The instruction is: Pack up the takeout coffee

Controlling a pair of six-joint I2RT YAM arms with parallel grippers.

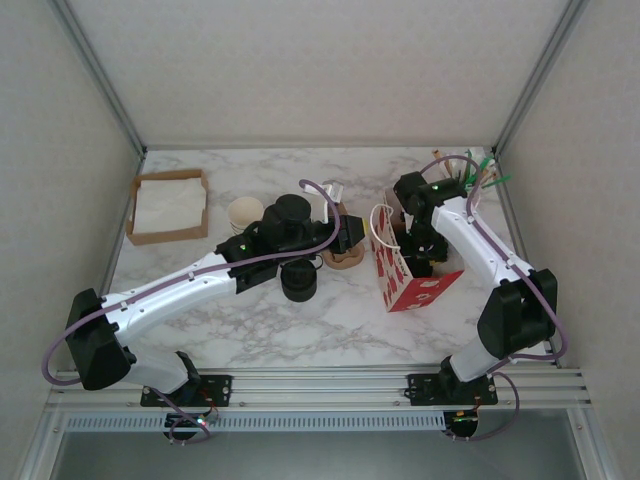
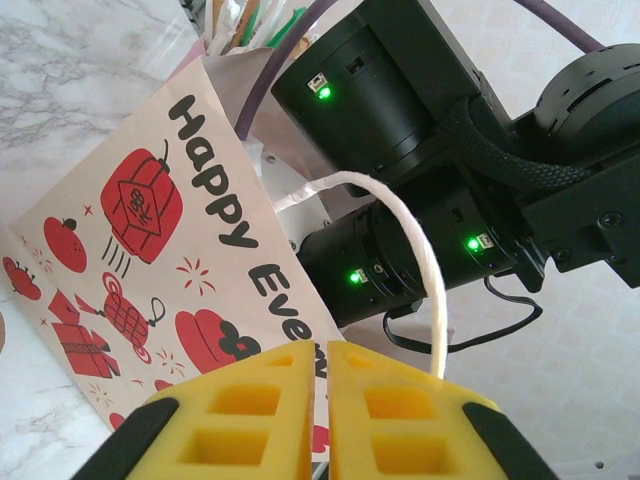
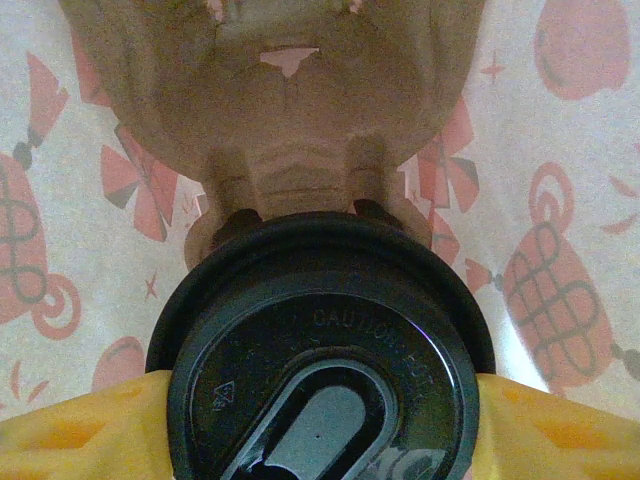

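marble table (image 1: 330,325), boxed by pale walls (image 1: 320,60), bears bag (image 1: 402,280) holding takeout coffee (image 3: 320,370).

Glossy plastic lid (image 3: 330,380), matt paper bag (image 2: 150,250)

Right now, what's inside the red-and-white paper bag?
The takeout coffee's black lid, gripped between the right fingers, and beyond it a brown moulded-pulp cup carrier at the bag's bottom. The lid covers the cup body, and whatever lies under the carrier is hidden.

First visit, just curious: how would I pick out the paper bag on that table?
On the marble table, look right of centre, beside the right arm. The paper bag is white with red prints, unlike the plain brown tray far left.
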